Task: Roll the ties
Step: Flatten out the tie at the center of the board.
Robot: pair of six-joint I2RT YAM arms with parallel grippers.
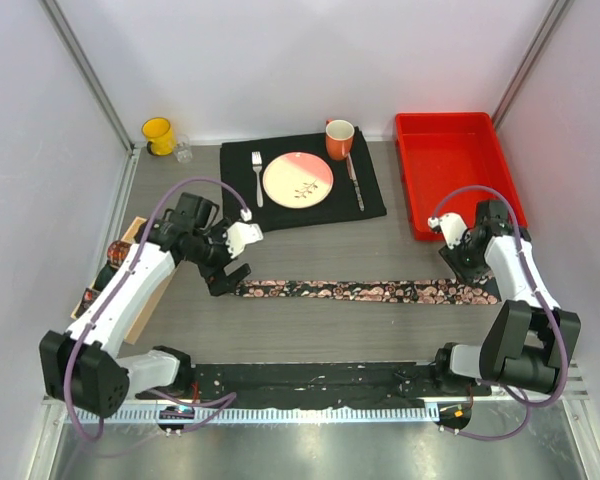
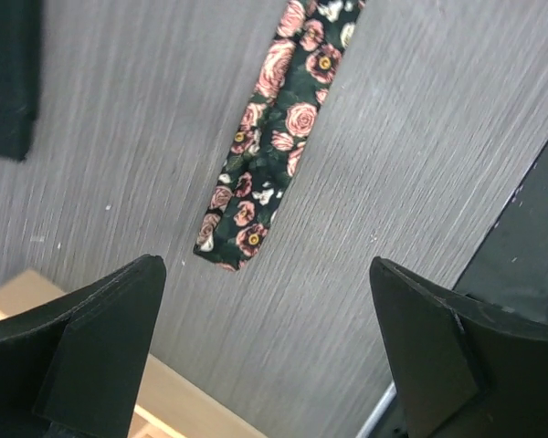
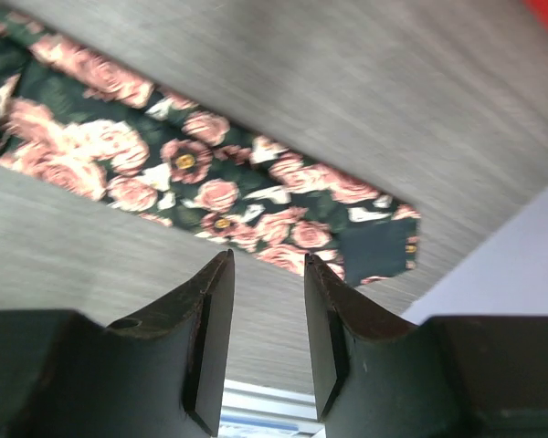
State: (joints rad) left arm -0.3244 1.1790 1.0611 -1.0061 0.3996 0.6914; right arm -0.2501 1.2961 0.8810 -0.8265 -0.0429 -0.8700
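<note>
A black tie with pink floral print (image 1: pixel 365 291) lies flat as a long strip across the table. My left gripper (image 1: pixel 230 279) is open and empty just above its narrow left end. In the left wrist view that end (image 2: pixel 238 239) lies ahead of the wide-spread gripper (image 2: pixel 267 274). My right gripper (image 1: pixel 468 268) hovers by the tie's wide right end. In the right wrist view its jaws (image 3: pixel 268 262) stand a little apart with nothing between them, just short of the tie (image 3: pixel 192 173). A dark red-brown coil (image 1: pixel 114 254) sits at the left edge, partly hidden by my left arm.
A black placemat (image 1: pixel 370 195) at the back holds a pink plate (image 1: pixel 298 180), fork, knife and orange mug (image 1: pixel 339 138). A red bin (image 1: pixel 450 170) stands back right. A yellow mug (image 1: pixel 158 134) is back left. A beige wooden box with compartments lies at the left.
</note>
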